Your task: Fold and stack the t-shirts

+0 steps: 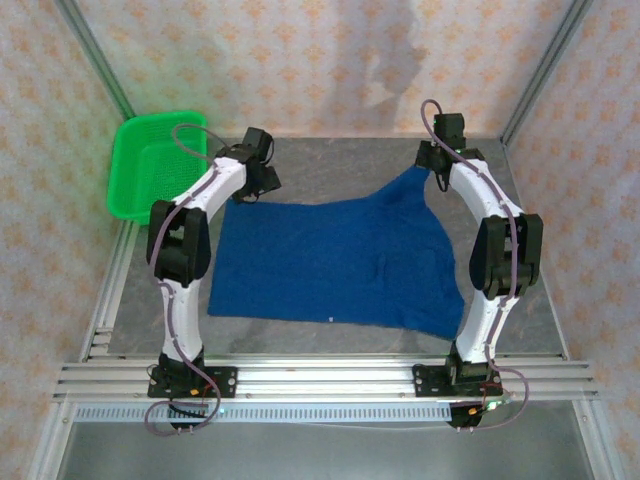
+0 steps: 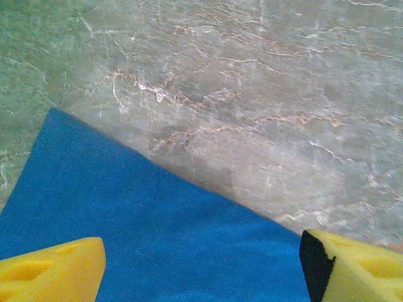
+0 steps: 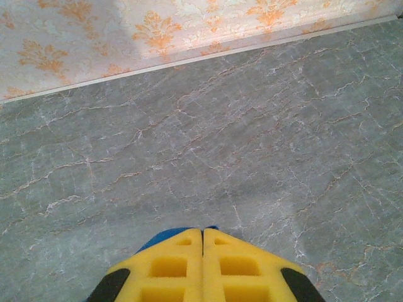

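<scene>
Blue t-shirt [image 1: 330,265] lay spread mostly flat on the grey marbled table [image 1: 545,320], plain side up, between the two arms. Its far right corner was drawn out into a peak toward the right gripper [image 1: 440,168]. In the right wrist view, the right gripper [image 3: 202,242] had its yellow fingers [image 3: 167,267] pressed together, with a bit of blue t-shirt [image 3: 165,236] sticking out at the tips, so it was clamped on the cloth. Bare table [image 3: 189,126] and patterned wall [image 3: 94,38] were beyond it. The left gripper [image 1: 262,178] sat over the shirt's far left corner. In the left wrist view its yellow fingers [image 2: 50,270] were wide apart, with nothing between them but the t-shirt [image 2: 157,233] edge below. Green basket [image 1: 150,165] stood at the far left of the table, apart from the shirt.
</scene>
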